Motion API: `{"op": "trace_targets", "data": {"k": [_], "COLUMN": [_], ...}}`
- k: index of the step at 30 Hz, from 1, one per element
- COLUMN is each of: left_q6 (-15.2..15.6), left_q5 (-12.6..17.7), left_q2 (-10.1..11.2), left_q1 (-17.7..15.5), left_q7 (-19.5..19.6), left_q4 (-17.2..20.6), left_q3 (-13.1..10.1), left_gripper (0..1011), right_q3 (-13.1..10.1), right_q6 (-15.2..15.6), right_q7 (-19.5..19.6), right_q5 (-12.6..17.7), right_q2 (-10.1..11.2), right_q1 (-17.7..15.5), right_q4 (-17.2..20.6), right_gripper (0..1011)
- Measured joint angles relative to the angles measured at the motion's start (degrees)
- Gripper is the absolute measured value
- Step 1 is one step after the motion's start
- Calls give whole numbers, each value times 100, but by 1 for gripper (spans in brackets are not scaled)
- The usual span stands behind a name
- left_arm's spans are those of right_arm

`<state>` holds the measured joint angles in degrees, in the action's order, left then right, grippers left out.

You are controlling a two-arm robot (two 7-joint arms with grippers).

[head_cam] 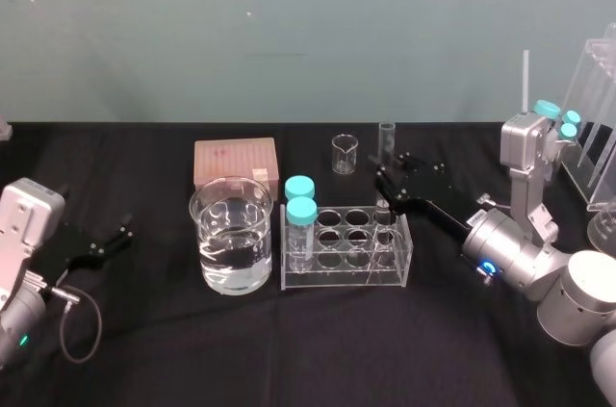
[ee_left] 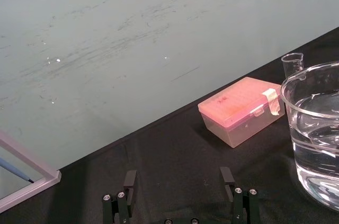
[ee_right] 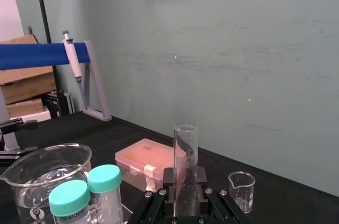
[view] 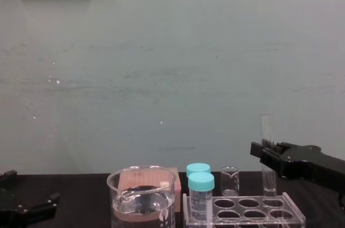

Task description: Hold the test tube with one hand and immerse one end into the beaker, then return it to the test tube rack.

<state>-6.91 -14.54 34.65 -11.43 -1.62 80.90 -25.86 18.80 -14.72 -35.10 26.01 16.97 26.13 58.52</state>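
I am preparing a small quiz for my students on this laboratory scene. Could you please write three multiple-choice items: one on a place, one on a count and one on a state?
1. Where along the test tube rack is the test tube?
A) at its left end
B) at its right end
C) in its middle

2. How many teal-capped vials stand in the rack?
A) one
B) two
C) four

3. How is the left gripper?
A) open and empty
B) shut on a vial
C) shut on the test tube

Answers:
1 B: the head view shows the tube upright at the rack's right end, with the right gripper closed around it.
2 B: both vials stand at the rack's left end.
3 A: in the left wrist view its fingers are apart with nothing between them.
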Motion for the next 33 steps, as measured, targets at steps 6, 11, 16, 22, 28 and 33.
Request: {"op": "trace_targets", "data": {"k": [6, 11, 16, 22, 28, 33], "left_q6": [0, 0, 0, 0, 0, 0], "left_q5": [0, 0, 0, 0, 0, 0], "left_q2": [0, 0, 0, 0, 0, 0], "left_q1": [0, 0, 0, 0, 0, 0], "left_q7": [0, 0, 0, 0, 0, 0], "left_q4": [0, 0, 0, 0, 0, 0], "left_q3": [0, 0, 0, 0, 0, 0], "left_gripper": [1000, 1000, 1000, 1000, 1000, 1000], "right_q3": [-8, -11, -4, -5, -8, -9], "right_q6": [-16, -24, -40, -41, -41, -41], "right_q7": [15, 15, 13, 13, 14, 14], "right_q5": [-24, -43, -66, -61, -57, -53], "right_q2": [-13, -20, -20, -18, -18, -18], "right_q1": [12, 32, 46, 46, 44, 42], "right_q4": [-42, -70, -84, -84, -84, -82], "right_gripper": [241, 241, 241, 241, 360, 499]}}
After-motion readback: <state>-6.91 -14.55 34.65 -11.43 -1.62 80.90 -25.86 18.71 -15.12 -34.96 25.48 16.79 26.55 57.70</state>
